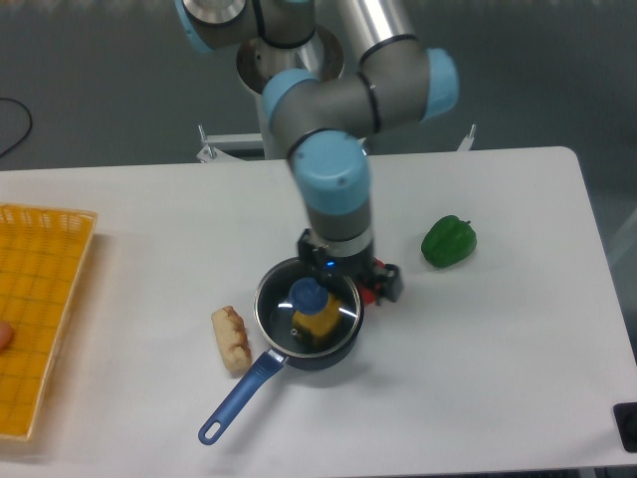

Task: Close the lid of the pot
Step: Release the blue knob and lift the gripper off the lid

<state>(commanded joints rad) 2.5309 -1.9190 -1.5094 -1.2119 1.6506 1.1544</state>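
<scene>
The dark blue pot (311,355) stands mid-table, its long blue handle (237,400) pointing toward the front left. The clear glass lid (338,311) lies flat on the pot's rim, and its blue knob (307,294) stands free at the centre. A yellow object (320,324) shows through the glass. My gripper (348,271) hangs just right of and behind the knob, over the pot's far right rim. It is open and holds nothing.
A red pepper (371,290) is mostly hidden behind the gripper at the pot's right. A green pepper (448,241) lies further right. A bread roll (231,339) lies left of the pot. A yellow basket (35,319) sits at the left edge.
</scene>
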